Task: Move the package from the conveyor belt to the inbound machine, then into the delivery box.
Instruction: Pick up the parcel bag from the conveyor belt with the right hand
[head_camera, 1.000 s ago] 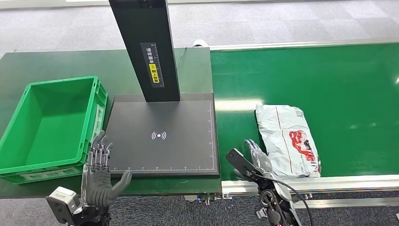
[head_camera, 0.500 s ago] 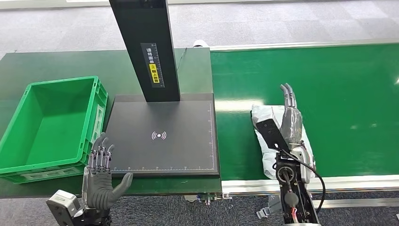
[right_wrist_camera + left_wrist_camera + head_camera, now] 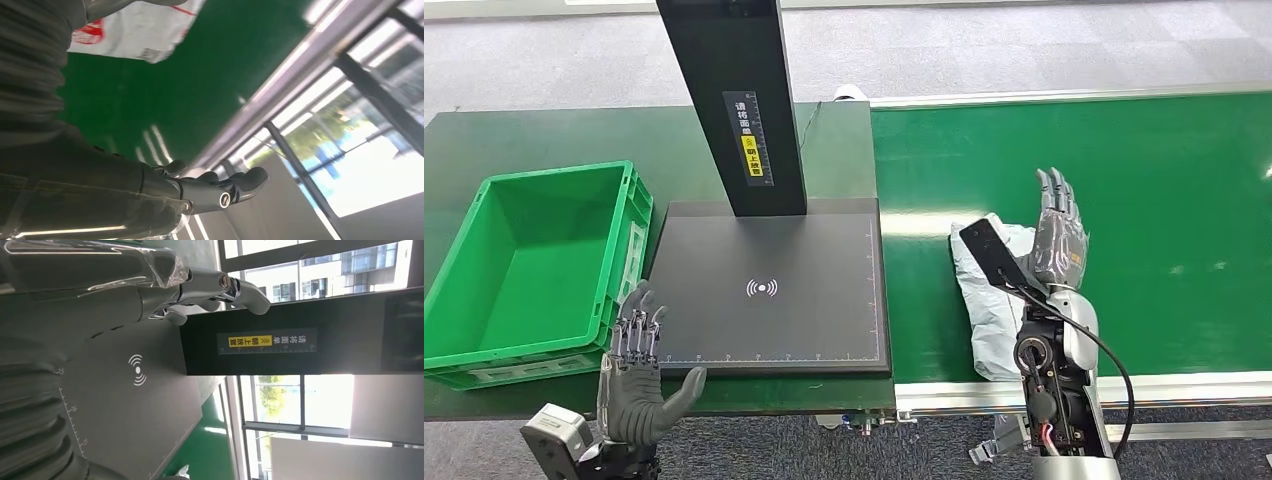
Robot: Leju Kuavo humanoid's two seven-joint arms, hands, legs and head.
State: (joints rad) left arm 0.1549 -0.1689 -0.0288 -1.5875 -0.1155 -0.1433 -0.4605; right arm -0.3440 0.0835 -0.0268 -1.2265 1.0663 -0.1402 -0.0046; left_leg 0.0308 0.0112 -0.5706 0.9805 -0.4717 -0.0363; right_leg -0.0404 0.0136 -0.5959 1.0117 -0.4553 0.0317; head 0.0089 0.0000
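Dark green table (image 3: 544, 135) under everything on the left side. Grey carpet floor (image 3: 1024, 45) beyond the table's far edge. A small white object (image 3: 851, 92) at the table's far right corner, too small to identify. Left wrist view: large windows (image 3: 320, 265) with buildings and trees outside.

The right hand (image 3: 1057, 240) hangs over the conveyor belt (image 3: 1164, 200), fingers (image 3: 1054, 190) straight and spread, holding nothing. The white package (image 3: 992, 310) lies just beside and below them. The left hand (image 3: 632, 385) is spread too, its fingertips (image 3: 639, 305) near the inbound machine (image 3: 769, 290) and the green delivery box (image 3: 529, 265).
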